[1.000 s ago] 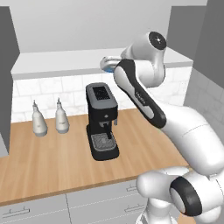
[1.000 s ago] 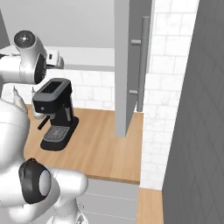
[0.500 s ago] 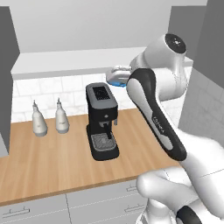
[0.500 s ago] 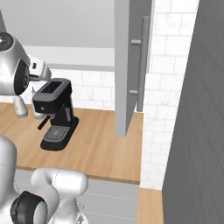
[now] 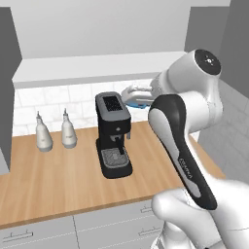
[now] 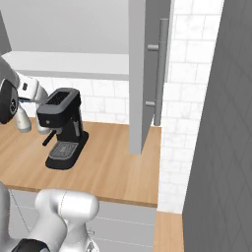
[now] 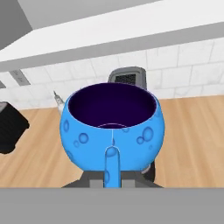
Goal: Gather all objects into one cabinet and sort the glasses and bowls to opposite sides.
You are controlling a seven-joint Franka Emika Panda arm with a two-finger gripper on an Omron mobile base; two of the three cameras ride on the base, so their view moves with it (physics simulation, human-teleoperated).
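My gripper (image 7: 112,159) is shut on the near rim of the small blue mug (image 7: 113,127), bright blue with bubble marks and a dark inside. In the left base view the blue mug (image 5: 139,101) hangs in the gripper (image 5: 132,95) just right of the coffee machine's top, below the cabinet's white shelf board (image 5: 97,65). The cabinet stands open, with one grey door (image 6: 145,74) swung out at the right and another door (image 5: 8,78) at the left. The red cup, the beige cup and the dark bowl are out of view.
A black coffee machine (image 5: 113,136) stands on the wooden counter (image 5: 58,180), behind the mug. Two white bottles (image 5: 44,137) (image 5: 68,133) stand at the back left by the tiled wall. The open right door's edge (image 6: 138,142) reaches down close to the counter.
The arm has swung the blue mug down and to the right, from the cabinet shelf's edge to beside the coffee machine's top. The grip stays shut on it.
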